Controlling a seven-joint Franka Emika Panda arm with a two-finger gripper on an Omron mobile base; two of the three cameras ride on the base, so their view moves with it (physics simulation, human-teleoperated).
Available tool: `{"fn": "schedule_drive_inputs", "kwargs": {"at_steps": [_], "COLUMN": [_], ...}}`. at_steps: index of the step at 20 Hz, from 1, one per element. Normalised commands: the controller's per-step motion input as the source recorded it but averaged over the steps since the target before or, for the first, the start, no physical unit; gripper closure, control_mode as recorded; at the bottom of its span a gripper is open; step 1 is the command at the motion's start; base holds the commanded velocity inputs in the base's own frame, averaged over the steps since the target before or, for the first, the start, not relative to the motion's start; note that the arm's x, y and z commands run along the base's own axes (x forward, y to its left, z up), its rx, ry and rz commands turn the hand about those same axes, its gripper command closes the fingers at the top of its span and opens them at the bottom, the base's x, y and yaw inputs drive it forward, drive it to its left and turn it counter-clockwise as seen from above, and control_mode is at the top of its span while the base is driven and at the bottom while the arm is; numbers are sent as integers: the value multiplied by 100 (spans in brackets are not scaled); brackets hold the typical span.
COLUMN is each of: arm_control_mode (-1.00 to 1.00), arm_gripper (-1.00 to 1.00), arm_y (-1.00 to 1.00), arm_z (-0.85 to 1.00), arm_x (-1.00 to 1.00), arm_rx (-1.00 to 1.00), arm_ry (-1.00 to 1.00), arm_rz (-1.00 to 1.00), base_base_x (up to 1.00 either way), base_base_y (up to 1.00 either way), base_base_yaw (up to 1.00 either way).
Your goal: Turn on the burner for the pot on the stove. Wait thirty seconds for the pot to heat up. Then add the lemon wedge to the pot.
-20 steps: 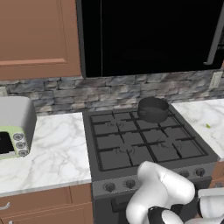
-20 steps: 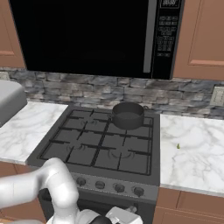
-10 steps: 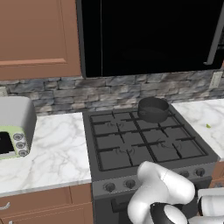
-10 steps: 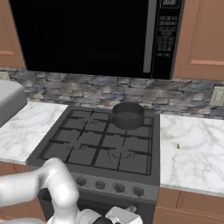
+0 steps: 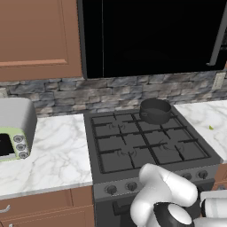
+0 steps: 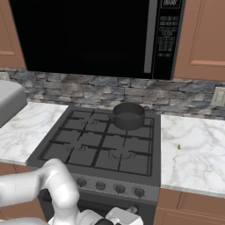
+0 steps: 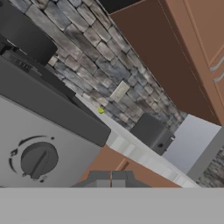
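The small round dark grey pot (image 5: 155,110) sits on the back right burner of the black gas stove with cast-iron grates (image 5: 133,146), upper centre of the left base view; the tiny yellow-green lemon wedge (image 6: 179,146) lies on the white marble counter (image 6: 193,149) at right, well apart from the pot.

The step in hand appears to be turning on the burner. The gripper (image 7: 112,177) is low at the stove front with its jaws closed on nothing, and a round dark front knob (image 7: 38,159) shows at lower left of the hand view.

To do this well:
- confirm which knob serves the back right burner
- centre on that knob
- open the jaws before grasping
- rotate it squarely
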Motion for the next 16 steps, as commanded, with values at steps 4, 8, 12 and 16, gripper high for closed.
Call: {"fn": "schedule_drive_inputs", "kwargs": {"at_steps": [4, 8, 12, 16], "arm_control_mode": [-100, -100, -100, -100], "arm_gripper": [100, 100, 100, 100], "arm_y": [0, 0, 0, 0], "arm_z": [0, 0, 0, 0], "arm_x": [0, 0, 0, 0], "arm_rx": [0, 0, 0, 0], "arm_ry": [0, 0, 0, 0], "arm_rz": [0, 0, 0, 0], "base_base_x": [0, 0, 0, 0], "base_base_y": [0, 0, 0, 0], "base_base_yaw": [0, 0, 0, 0]}}
